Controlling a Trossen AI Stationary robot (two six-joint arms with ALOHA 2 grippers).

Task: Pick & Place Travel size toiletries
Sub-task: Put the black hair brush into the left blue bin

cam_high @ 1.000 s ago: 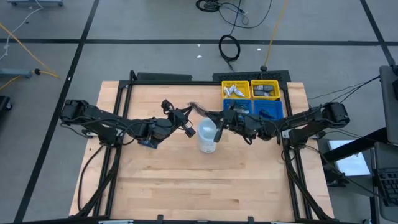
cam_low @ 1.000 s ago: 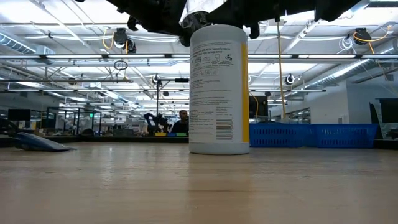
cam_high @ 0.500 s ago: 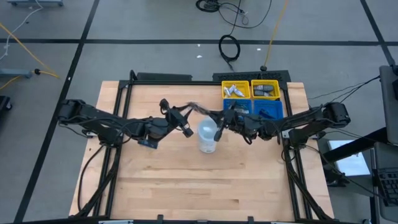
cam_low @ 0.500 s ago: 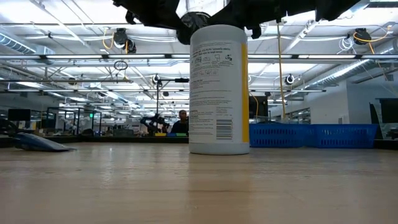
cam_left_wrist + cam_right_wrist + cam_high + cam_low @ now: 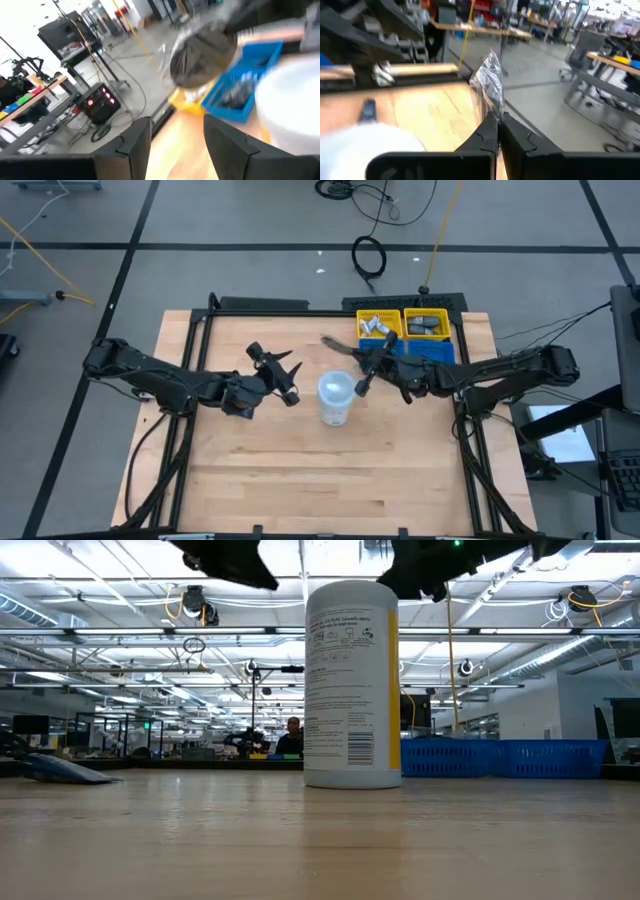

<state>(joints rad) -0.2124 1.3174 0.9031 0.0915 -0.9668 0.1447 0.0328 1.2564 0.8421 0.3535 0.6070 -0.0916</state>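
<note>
Plastic wrap is all you hold: the right gripper (image 5: pixel 496 131), at one o'clock from the white tub (image 5: pixel 335 398), has its fingers pinched on the crinkly edge of the clear-wrapped disc (image 5: pixel 202 59). It looks light and slippery, so move gently. The left gripper (image 5: pixel 280 375), at nine o'clock, stands open.

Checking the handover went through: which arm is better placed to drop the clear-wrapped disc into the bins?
Right. The right gripper is shut on the clear-wrapped disc, beside the bins; the left gripper is open and empty.
</note>
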